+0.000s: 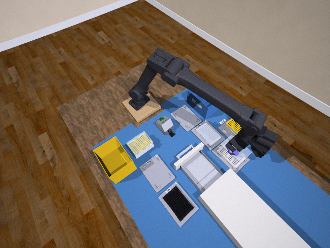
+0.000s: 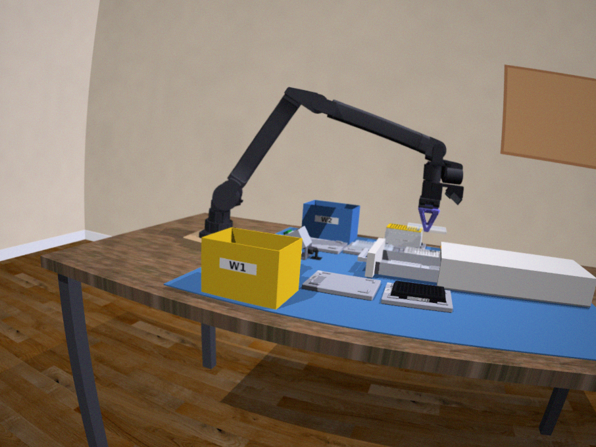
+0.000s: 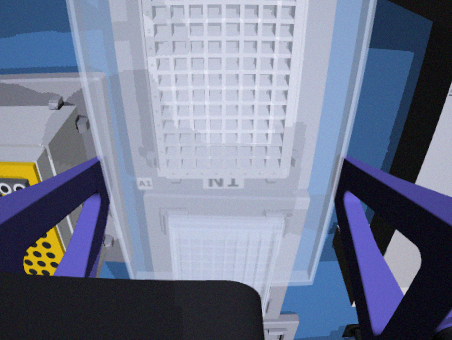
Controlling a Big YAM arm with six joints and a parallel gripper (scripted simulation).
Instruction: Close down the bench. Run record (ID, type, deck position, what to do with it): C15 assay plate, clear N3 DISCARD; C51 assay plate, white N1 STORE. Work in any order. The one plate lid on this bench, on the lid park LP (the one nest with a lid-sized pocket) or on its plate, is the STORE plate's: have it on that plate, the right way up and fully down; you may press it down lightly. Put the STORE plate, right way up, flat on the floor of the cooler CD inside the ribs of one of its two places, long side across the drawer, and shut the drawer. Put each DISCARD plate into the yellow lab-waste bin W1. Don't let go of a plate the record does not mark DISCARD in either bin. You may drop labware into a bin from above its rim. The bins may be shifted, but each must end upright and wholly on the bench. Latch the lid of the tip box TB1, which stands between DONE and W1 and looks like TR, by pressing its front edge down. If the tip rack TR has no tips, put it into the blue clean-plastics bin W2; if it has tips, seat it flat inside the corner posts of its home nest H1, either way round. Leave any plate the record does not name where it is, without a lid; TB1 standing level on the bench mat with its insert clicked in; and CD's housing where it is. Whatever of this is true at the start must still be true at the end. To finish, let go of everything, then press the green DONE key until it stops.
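My gripper [image 1: 232, 150] is shut on the clear plate lid [image 3: 222, 130] and holds it level in the air, its purple fingers on the lid's two long sides. In the wrist view the gripper [image 3: 222, 237] hangs over the white plate C51 in nest N1. The lid is above the plate and not touching it [image 2: 425, 227]. The white plate [image 1: 231, 156] lies flat in its nest. The clear plate C15 [image 1: 207, 132] lies in nest N3 beside it. The tip rack TR [image 1: 233, 125] with a yellow top stands behind N1, partly hidden by the arm.
The cooler CD [image 1: 250, 210] has its drawer [image 1: 199, 168] pulled open. Yellow bin W1 [image 1: 114, 159], tip box TB1 [image 1: 140, 144] and the DONE key [image 1: 161, 119] are on the left. Blue bin W2 [image 1: 195, 102] is at the back. A black plate [image 1: 177, 202] sits in N2.
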